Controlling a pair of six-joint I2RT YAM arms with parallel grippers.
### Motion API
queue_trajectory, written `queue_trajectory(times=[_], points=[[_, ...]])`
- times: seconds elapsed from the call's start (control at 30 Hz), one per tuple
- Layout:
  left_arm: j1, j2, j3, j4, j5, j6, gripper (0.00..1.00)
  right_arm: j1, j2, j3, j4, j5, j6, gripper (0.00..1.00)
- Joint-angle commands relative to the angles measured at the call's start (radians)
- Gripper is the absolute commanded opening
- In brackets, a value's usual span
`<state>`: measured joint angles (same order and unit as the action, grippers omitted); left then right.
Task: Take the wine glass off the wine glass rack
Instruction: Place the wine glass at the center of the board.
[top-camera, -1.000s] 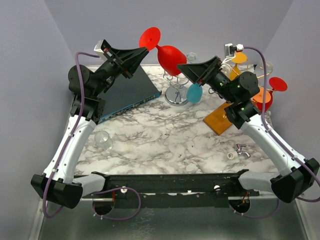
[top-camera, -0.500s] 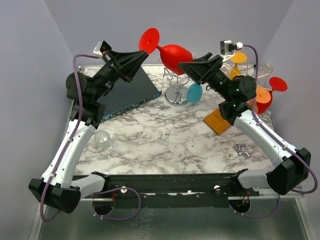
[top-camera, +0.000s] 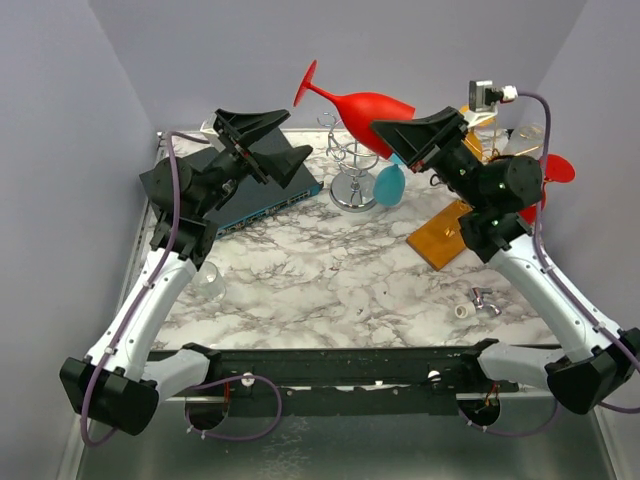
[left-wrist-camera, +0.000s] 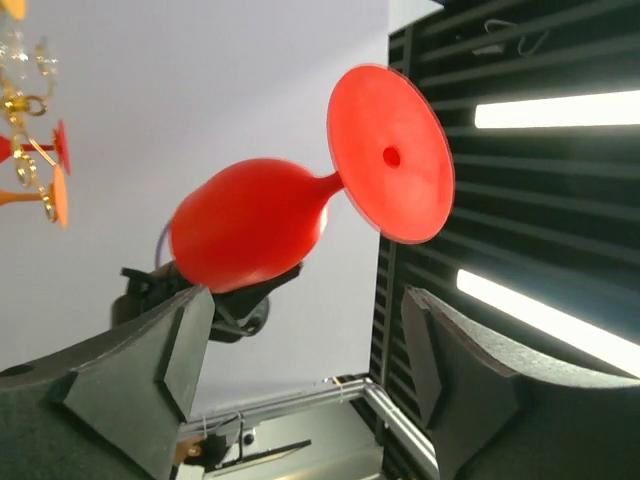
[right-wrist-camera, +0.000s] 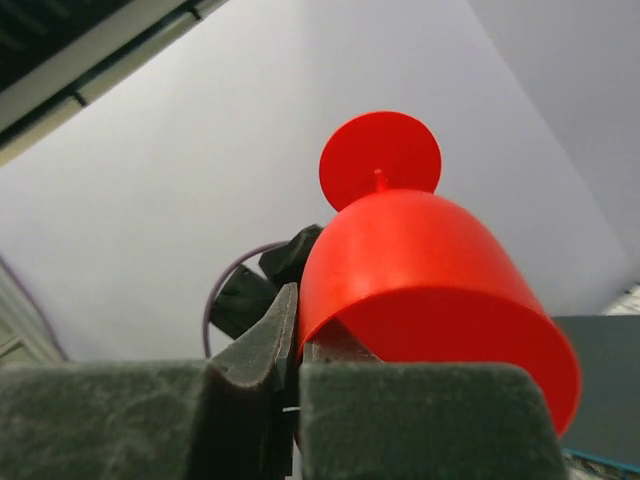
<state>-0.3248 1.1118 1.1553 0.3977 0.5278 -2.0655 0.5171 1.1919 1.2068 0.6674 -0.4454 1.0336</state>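
right gripper (top-camera: 388, 130): jaws pinch the rim of the shiny red plastic wine glass (top-camera: 375, 104), held up sideways; left gripper (top-camera: 288, 135): jaws wide, not touching the glass

The red wine glass (left-wrist-camera: 250, 225) lies on its side, foot leftward, clear of the left claw (left-wrist-camera: 305, 310), whose jaws stand apart. The right claw (left-wrist-camera: 240, 295) grips the bowl from below.

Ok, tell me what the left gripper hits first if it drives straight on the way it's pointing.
Most likely the red wine glass: in the left wrist view its bowl and stem lie dead ahead of the open left gripper. How far off it is, the pictures don't settle.
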Motion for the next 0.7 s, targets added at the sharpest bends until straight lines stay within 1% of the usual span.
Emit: queue_trajectory(times=[0.0,0.07,0.1,0.17,0.23,0.33,0.43,0.5,0.57,0.67], points=[[0.000,-0.068,-0.031,-0.149,0.006,0.145,0.91,0.003,-0.005,0.150,-0.432,0.124,-0.193,0.00],[0.000,-0.087,-0.009,-0.308,-0.016,0.273,0.97,0.003,0.027,0.255,-0.641,0.167,-0.257,0.00],[0.001,-0.096,0.011,-0.402,-0.032,0.358,0.99,0.004,0.046,0.293,-0.739,0.186,-0.281,0.00],[0.008,-0.113,0.061,-0.596,-0.091,0.522,0.99,0.013,0.076,0.365,-0.869,0.224,-0.320,0.00],[0.010,-0.134,0.112,-0.766,-0.188,0.677,0.99,0.036,0.109,0.435,-0.984,0.276,-0.364,0.00],[0.010,-0.165,0.199,-0.997,-0.403,0.875,0.99,0.078,0.152,0.500,-1.099,0.332,-0.401,0.00],[0.010,-0.180,0.297,-1.152,-0.601,1.019,0.99,0.158,0.210,0.582,-1.199,0.411,-0.444,0.00],[0.010,-0.182,0.363,-1.227,-0.700,1.090,0.99,0.224,0.265,0.646,-1.268,0.486,-0.470,0.00],[0.010,-0.189,0.420,-1.279,-0.780,1.140,0.99,0.287,0.332,0.713,-1.334,0.546,-0.487,0.00],[0.010,-0.213,0.461,-1.303,-0.827,1.185,0.99,0.340,0.431,0.794,-1.401,0.583,-0.497,0.00]])
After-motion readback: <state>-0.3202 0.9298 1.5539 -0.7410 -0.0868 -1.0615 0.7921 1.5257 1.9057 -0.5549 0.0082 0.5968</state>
